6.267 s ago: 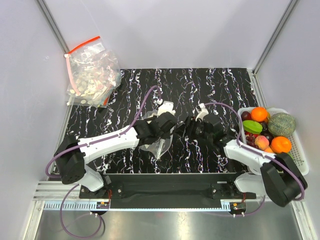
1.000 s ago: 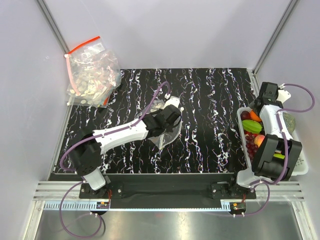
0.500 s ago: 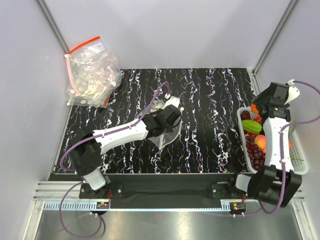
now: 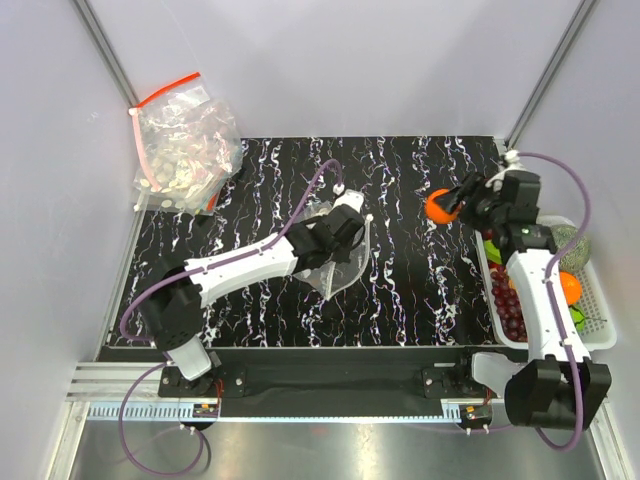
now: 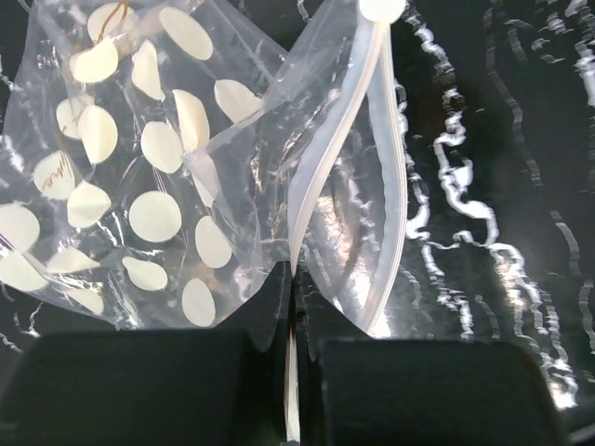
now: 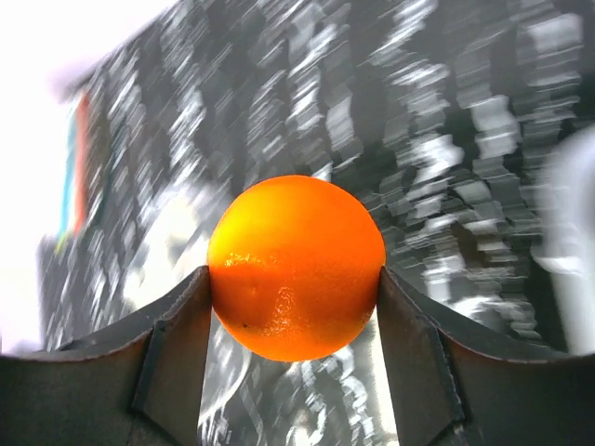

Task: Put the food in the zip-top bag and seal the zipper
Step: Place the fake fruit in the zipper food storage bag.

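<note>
The clear zip-top bag (image 4: 343,262) with white oval spots lies mid-table; it fills the left wrist view (image 5: 177,186). My left gripper (image 4: 352,228) is shut on one lip of its mouth, pinching the pale zipper strip (image 5: 311,186) between the fingers, so the mouth gapes open. My right gripper (image 4: 447,205) is shut on an orange (image 4: 438,207) and holds it above the table, right of the bag. In the right wrist view the orange (image 6: 296,267) sits squarely between both fingers (image 6: 177,344).
A white basket (image 4: 592,322) at the right edge holds grapes, another orange, a green fruit and a melon. A heap of spotted bags with a red strip (image 4: 183,145) lies at the back left corner. Walls enclose the black marbled table (image 4: 420,290).
My right arm lifted an orange from the basket and swung it left over the table toward the bag. My left gripper kept hold of the bag's lip, shifting slightly.
</note>
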You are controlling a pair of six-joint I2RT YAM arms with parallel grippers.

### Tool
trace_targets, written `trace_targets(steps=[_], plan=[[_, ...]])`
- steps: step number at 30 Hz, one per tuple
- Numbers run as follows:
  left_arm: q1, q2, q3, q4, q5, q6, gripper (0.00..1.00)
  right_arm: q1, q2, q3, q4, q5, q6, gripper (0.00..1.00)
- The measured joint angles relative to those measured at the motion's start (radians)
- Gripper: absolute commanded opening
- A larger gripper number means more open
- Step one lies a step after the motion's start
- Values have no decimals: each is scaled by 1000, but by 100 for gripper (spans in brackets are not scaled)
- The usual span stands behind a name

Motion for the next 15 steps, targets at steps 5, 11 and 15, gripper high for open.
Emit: trace_targets(steps=[5, 11, 15], plan=[[0, 12, 79, -28, 41, -30, 0, 122, -41, -153, 146, -118, 41, 38], [0, 55, 189, -69, 72, -76, 0, 239, -55, -304, 294, -185, 101, 38], [0, 99, 249, -94, 88, -99, 0, 314, -75, -340, 390, -218, 122, 39]])
